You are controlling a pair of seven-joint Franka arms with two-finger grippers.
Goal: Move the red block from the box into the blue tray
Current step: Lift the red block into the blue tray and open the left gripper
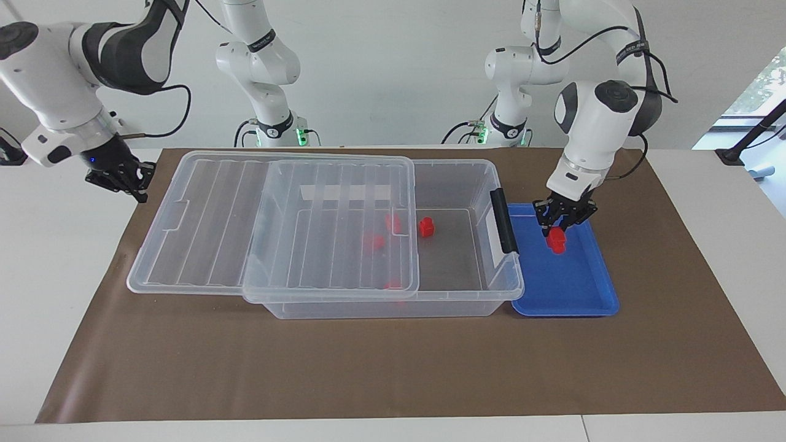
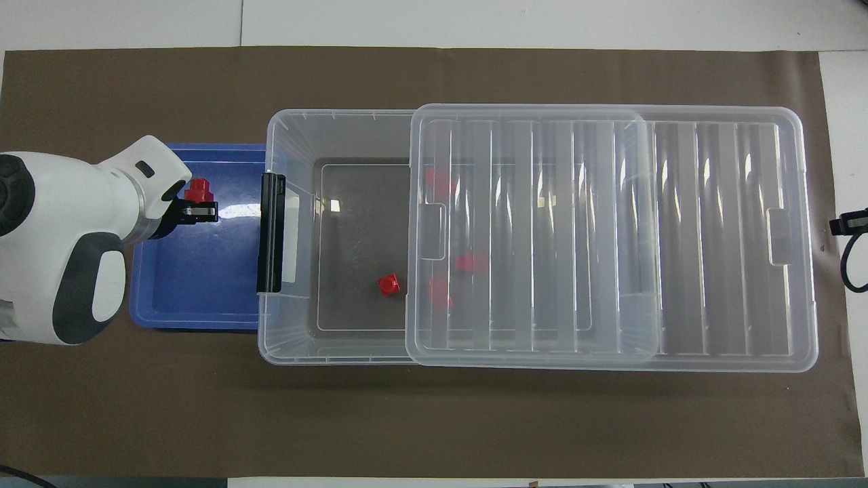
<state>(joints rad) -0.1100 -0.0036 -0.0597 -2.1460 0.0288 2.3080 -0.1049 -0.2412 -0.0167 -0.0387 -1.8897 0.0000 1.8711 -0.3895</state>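
The blue tray [image 1: 565, 288] [image 2: 196, 285] lies beside the box's latch end, toward the left arm's end of the table. My left gripper [image 1: 562, 228] [image 2: 198, 210] is low over the tray, with a red block [image 1: 557, 240] [image 2: 199, 191] right at its tip; the block is held. The clear box [image 1: 466, 294] [image 2: 291, 339] holds one uncovered red block [image 1: 426, 227] [image 2: 388, 285] and three more seen blurred through the lid [image 1: 331, 227] [image 2: 610, 237]. My right gripper [image 1: 120, 175] [image 2: 847, 222] is moving over the white table, off the mat.
The ribbed lid lies slid partly off the box toward the right arm's end, leaving the latch end uncovered. The black latch [image 1: 505, 221] [image 2: 271, 234] stands between the box's opening and the tray. A brown mat [image 1: 368, 368] [image 2: 407, 420] covers the table.
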